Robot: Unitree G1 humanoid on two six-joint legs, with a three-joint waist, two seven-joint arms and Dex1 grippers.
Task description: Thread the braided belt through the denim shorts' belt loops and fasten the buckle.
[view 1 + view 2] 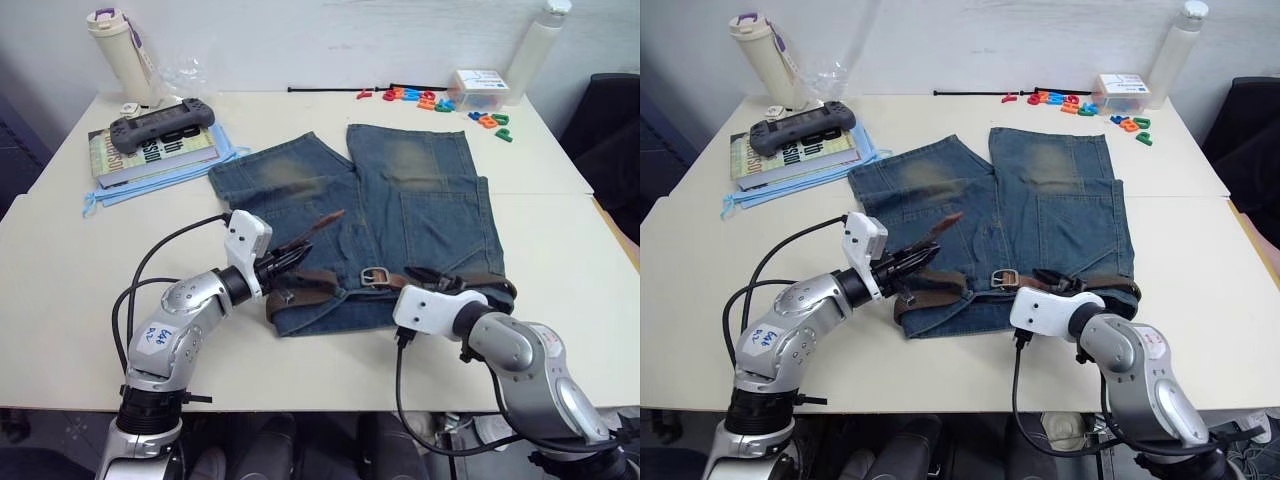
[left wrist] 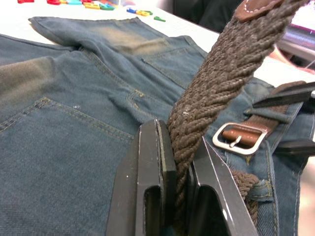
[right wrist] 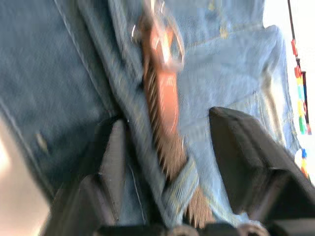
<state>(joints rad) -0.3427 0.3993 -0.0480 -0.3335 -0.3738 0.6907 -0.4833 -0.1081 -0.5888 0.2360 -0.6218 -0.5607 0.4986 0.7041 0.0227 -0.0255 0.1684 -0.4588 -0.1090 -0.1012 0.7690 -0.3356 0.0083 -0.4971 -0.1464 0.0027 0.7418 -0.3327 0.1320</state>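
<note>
Left hand (image 1: 285, 260): both black fingers clamped on the braided belt (image 2: 216, 93) near its free, leather-tipped end, which rises off the cloth and points up and away toward the far right of the table (image 1: 60, 260). Right hand (image 3: 167, 147): fingers spread apart, straddling the belted waistband from the near side, one finger on each side of the strap, nothing gripped. Denim shorts (image 1: 400, 220): flat on the table between the two arms, waistband toward the robot, both legs pointing to the far edge, yellowish worn patch on each leg. Braided belt, remainder: long axis lies left to right along the waistband, passing under a belt loop (image 3: 179, 184) just ahead of the right hand. Buckle (image 1: 374, 276): silver frame lying flat on the waistband near its middle, between the two hands, apart from the lifted tip. Other items: stack of books (image 1: 150, 150) with a game controller (image 1: 160, 124) on top at far left; tumbler (image 1: 120, 52) behind them; coloured letters (image 1: 430, 100) and a white bottle (image 1: 535, 50) at far right.
</note>
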